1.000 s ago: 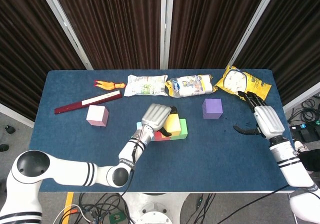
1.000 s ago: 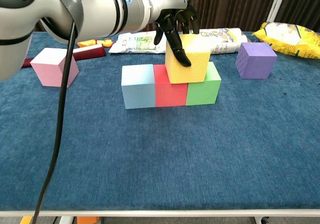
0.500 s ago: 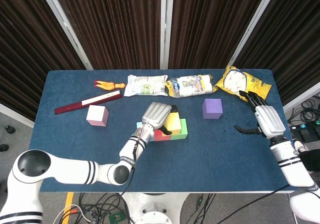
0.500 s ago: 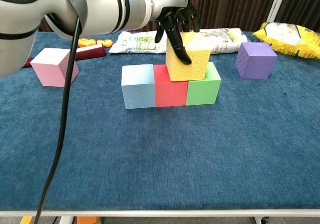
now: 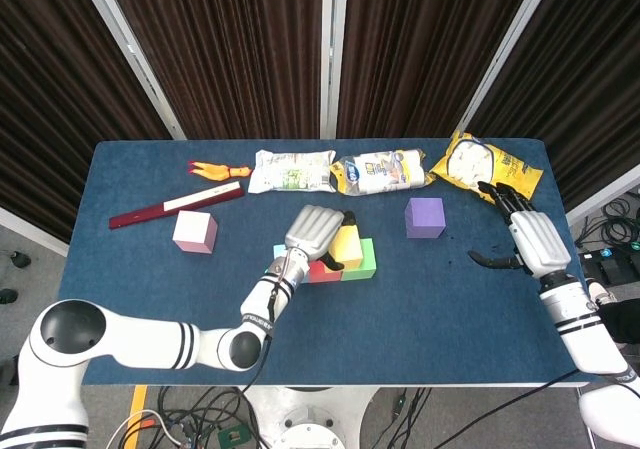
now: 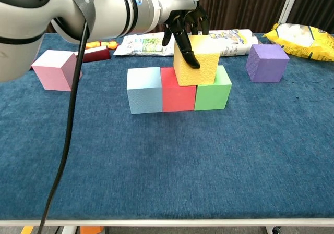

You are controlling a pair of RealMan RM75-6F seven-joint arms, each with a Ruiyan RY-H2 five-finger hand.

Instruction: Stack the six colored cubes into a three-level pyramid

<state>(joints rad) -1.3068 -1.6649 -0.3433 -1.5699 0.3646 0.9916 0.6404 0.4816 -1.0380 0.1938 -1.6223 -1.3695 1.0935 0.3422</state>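
Your left robot hand [image 6: 182, 20] grips the yellow cube [image 6: 196, 60], which sits on the seam between the red cube [image 6: 177, 89] and green cube [image 6: 212, 89]. The purple cube [image 5: 425, 217] lies nearer your right robot hand [image 5: 530, 241] (fingers apart, holding nothing); the pink cube [image 6: 56, 69] lies far left on the counter [image 6: 167, 161].

Along the far edge of the blue surface [image 5: 430, 299] lie a white-green packet [image 5: 291, 170], a clear-wrapped packet [image 5: 381, 170] just right of it, and a yellow snack bag [image 5: 487, 164] further right. Left of the white-green packet lie an orange toy [image 5: 212, 170] and a dark red bar [image 5: 176, 207].
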